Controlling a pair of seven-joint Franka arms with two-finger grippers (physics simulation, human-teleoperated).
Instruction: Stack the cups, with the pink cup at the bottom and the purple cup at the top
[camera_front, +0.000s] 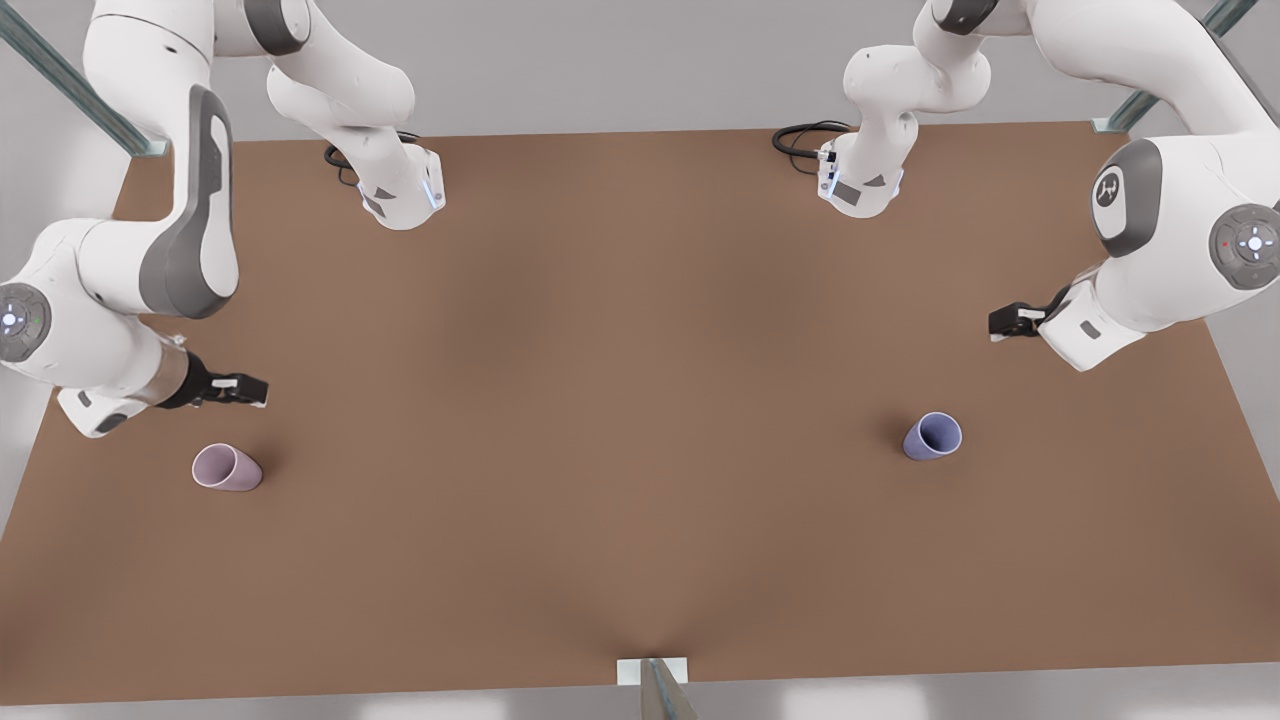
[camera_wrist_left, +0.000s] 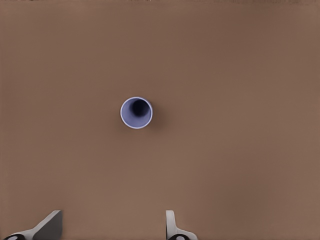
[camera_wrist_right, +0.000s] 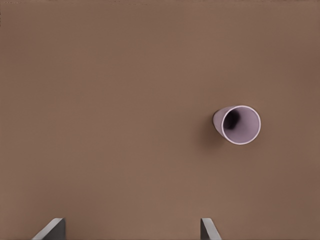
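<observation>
the two cups stand upright and well apart on the brown counter (camera_front: 640, 400), mouths up, nothing stacked yet. the pink cup (camera_front: 226, 468) sits at the lower left of the front view; the purple cup (camera_front: 932, 436) sits at the right, a little below mid-height.

matching the wrist views settles which arm is which. the left wrist view looks down on the purple cup (camera_wrist_left: 136, 112), so the left gripper (camera_front: 1012, 322) is the one at the front view's right, hanging above the counter up and to the right of that cup. its fingers (camera_wrist_left: 47, 226) stand apart with nothing between them. the right wrist view shows the pink cup (camera_wrist_right: 238, 124), so the right gripper (camera_front: 232, 390) is the one at the front view's left, just above the pink cup in the picture, its fingers (camera_wrist_right: 50, 230) likewise apart and empty.

the relation that matters: since purple goes on top, the purple cup is the one to be lifted, and the left gripper is plainly the nearer. in the left wrist view the cup lies ahead of the fingertips, roughly in line with the gap between them, its long axis vertical, so the mouth faces the camera. i judge the next move to be an advance over the cup and a straight descent to pinch its wall or rim. the right arm waits.
</observation>
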